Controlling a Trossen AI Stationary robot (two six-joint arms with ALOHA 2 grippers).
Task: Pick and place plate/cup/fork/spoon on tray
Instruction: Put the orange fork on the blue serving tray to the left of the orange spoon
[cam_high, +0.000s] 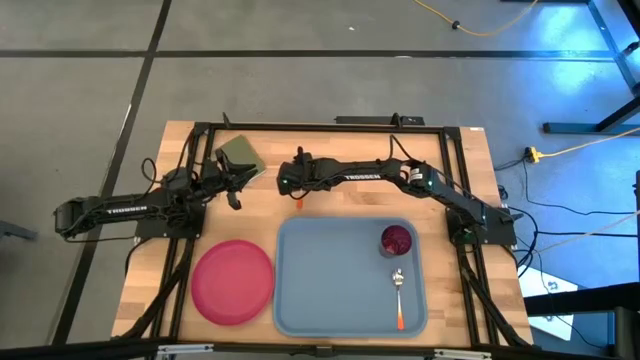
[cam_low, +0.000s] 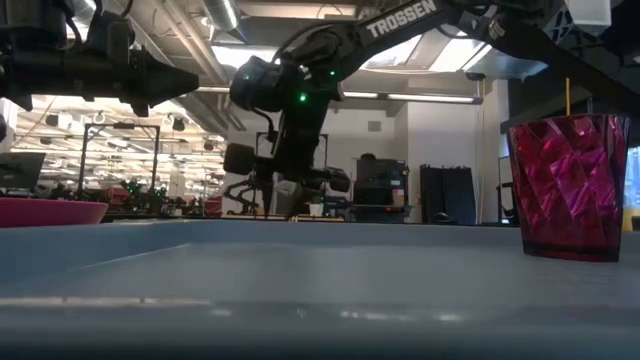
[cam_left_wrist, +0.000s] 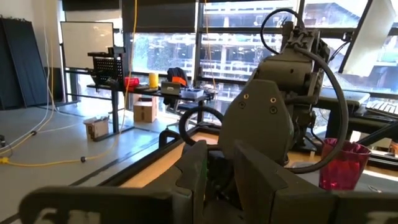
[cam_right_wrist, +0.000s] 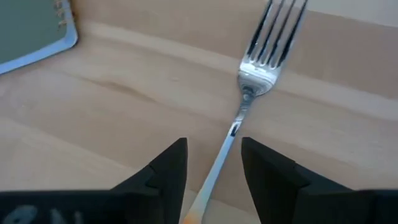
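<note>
The fork (cam_right_wrist: 249, 93) lies flat on the wooden table, tines away from my right gripper, and its orange handle (cam_high: 299, 203) shows just past the light-blue tray's (cam_high: 300, 300) far rim. My right gripper (cam_right_wrist: 214, 165) is open and points down, one finger on each side of the fork's thin silver shaft without touching it; it also shows in the high view (cam_high: 292, 183). The dark-red cup (cam_high: 396, 240) and the spoon (cam_high: 398, 295) are on the tray. The pink-red plate (cam_high: 232, 282) lies on the table to the tray's left. My left gripper (cam_high: 238, 183) waits open at the far left.
An olive-green square pad (cam_high: 240, 155) lies at the table's far edge next to my left gripper, and its corner shows in the right wrist view (cam_right_wrist: 31, 31). Bare wood lies between the pad and the tray. In the low view the cup (cam_low: 568, 185) stands at the right.
</note>
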